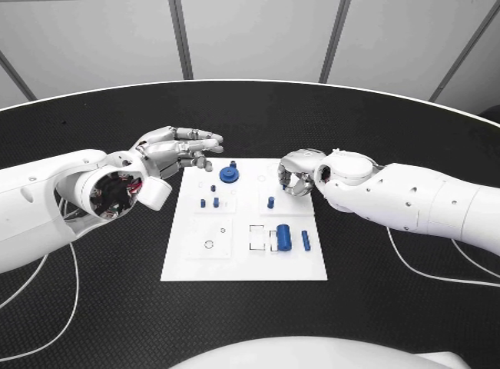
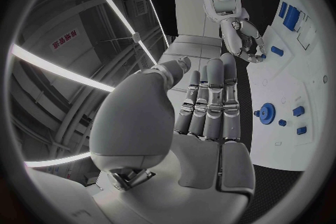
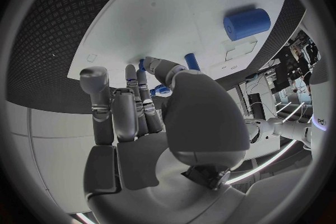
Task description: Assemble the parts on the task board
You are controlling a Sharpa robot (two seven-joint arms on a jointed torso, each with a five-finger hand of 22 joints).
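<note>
**A:** Where are your hands?

**B:** Take the task board (image 1: 244,261) as the landmark. My left hand (image 1: 181,151) hovers just off its far left corner, over the black table (image 1: 94,307). It holds nothing, fingers stretched out side by side. My right hand (image 1: 295,174) is at the board's far right corner, fingers curled downward over the edge there. Whether they pinch anything, I cannot tell; the fingertips are hidden from my head camera, though the right wrist camera shows them bunched close to the board with a small blue peg between them.

**A:** And the parts?

**B:** A round blue gear (image 1: 229,175) stands near the board's far edge, beside my left hand. Small blue pegs (image 1: 216,203) stand in front of it toward the board's middle, and another peg (image 1: 271,203) stands just by my right hand. Nearer me, a thick blue cylinder (image 1: 283,237) lies on the board's right half, with a slim blue pin (image 1: 306,241) lying just beside it, toward the right edge.
</note>
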